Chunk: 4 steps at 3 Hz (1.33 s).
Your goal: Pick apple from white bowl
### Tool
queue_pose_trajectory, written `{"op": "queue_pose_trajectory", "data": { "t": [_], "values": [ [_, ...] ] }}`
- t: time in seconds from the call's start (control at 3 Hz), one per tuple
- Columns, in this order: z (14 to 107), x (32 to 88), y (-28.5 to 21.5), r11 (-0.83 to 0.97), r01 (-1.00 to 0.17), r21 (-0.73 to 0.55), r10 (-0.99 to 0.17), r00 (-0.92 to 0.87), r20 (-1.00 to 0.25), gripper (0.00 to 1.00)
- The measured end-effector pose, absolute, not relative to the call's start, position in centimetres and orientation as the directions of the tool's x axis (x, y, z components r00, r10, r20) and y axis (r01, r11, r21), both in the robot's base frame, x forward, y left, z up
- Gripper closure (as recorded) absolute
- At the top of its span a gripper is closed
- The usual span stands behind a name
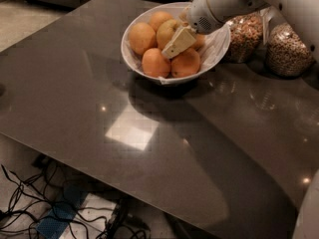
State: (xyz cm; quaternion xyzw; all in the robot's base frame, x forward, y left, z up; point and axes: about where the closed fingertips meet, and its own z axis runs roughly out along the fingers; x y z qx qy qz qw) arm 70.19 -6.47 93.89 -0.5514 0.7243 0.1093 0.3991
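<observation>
The white bowl (pixel 218 48) stands at the far side of the dark table, holding several fruits. The apple (pixel 166 30), paler and yellowish, lies in the middle of the pile between bright oranges (pixel 142 37), (pixel 155 62), (pixel 186 62). My gripper (pixel 175 43) reaches down into the bowl from the upper right on the white arm (pixel 219 4). Its cream-coloured tip rests against the apple's right side, just above the front orange. The apple's right flank is hidden behind the gripper.
Two glass jars of nuts and grains (pixel 245 36), (pixel 286 49) stand right of the bowl, under the arm. The dark table (pixel 149 133) stretches toward the front. Cables and a blue item (pixel 55 218) lie on the floor beneath the table's near edge.
</observation>
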Motion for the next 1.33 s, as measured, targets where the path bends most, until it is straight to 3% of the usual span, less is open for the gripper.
{"op": "queue_pose_trajectory", "data": {
  "t": [0.33, 0.67, 1.33],
  "values": [
    [93.08, 70.33, -6.10, 0.362, -0.895, -0.261, -0.712, -0.084, -0.698, 0.22],
    [92.90, 70.32, -5.92, 0.358, -0.901, -0.246, -0.709, -0.091, -0.700, 0.40],
    [93.11, 70.27, -5.90, 0.357, -0.902, -0.242, -0.704, -0.090, -0.704, 0.87]
  ]
}}
